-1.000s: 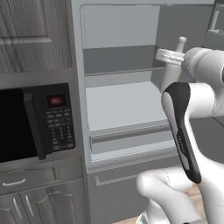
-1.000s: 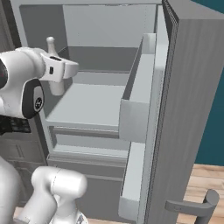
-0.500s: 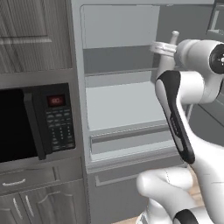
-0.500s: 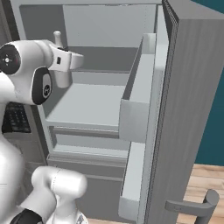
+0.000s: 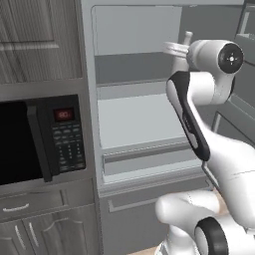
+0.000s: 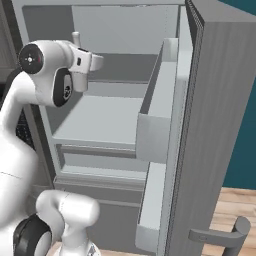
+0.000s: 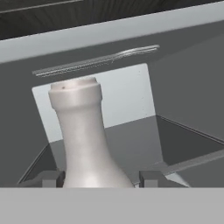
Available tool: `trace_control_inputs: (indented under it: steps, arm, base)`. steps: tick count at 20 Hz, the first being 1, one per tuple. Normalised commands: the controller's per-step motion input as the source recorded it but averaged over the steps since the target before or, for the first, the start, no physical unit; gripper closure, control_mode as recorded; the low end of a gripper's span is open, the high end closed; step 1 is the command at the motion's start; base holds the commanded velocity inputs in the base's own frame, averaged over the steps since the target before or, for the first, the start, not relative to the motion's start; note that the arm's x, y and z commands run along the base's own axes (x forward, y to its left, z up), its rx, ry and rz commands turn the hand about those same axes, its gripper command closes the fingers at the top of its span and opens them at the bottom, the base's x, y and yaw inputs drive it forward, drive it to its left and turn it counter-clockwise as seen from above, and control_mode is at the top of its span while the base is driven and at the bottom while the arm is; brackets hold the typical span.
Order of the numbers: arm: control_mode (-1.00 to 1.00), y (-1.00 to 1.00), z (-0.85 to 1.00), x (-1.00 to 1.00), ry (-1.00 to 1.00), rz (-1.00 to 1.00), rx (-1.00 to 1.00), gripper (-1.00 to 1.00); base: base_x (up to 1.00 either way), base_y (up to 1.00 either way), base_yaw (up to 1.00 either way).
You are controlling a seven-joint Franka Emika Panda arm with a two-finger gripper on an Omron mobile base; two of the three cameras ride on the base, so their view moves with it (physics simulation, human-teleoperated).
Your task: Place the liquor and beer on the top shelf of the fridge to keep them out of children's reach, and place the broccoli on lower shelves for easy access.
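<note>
Before fridge [image 6: 210, 125]: claw [image 7: 97, 178] gripping liquor [image 7: 83, 140].

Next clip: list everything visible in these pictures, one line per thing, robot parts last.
fridge: one, silver-grey, door swung open at right, pale interior.
top shelf: one, darker grey, high in the fridge interior.
lower shelves: whitish boards with grey front rims, below the top shelf.
door racks: two, pale grey, on the inside of the open door.
microwave: one, black, left of the fridge, red display lit.
cabinets: grey wood-grain, above and below the microwave.
liquor: one, pale beige bottle, upright between the tool's fingers.
tool: one, dark fingertips either side of the liquor, level with the top shelf.
</note>
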Motion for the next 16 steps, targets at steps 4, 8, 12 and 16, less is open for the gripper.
trace_control_inputs:
  steps: [4,8,12,16]
  arm:
    - [-1.00,0.00,0.00,0.63,0.00,0.00,0.00,1.00]
    - [-1.00,-0.01,0.00,0.66,0.00,0.00,0.00,1.00]
    - [-1.00,-0.01,0.00,0.66,0.00,0.00,0.00,1.00]
    - [-1.00,0.00,0.00,0.61,0.00,0.00,0.00,1.00]
  base:
    - [0.00,0.00,0.00]
    - [0.00,0.00,0.00]
    - [0.00,0.00,0.00]
    - [0.00,0.00,0.00]
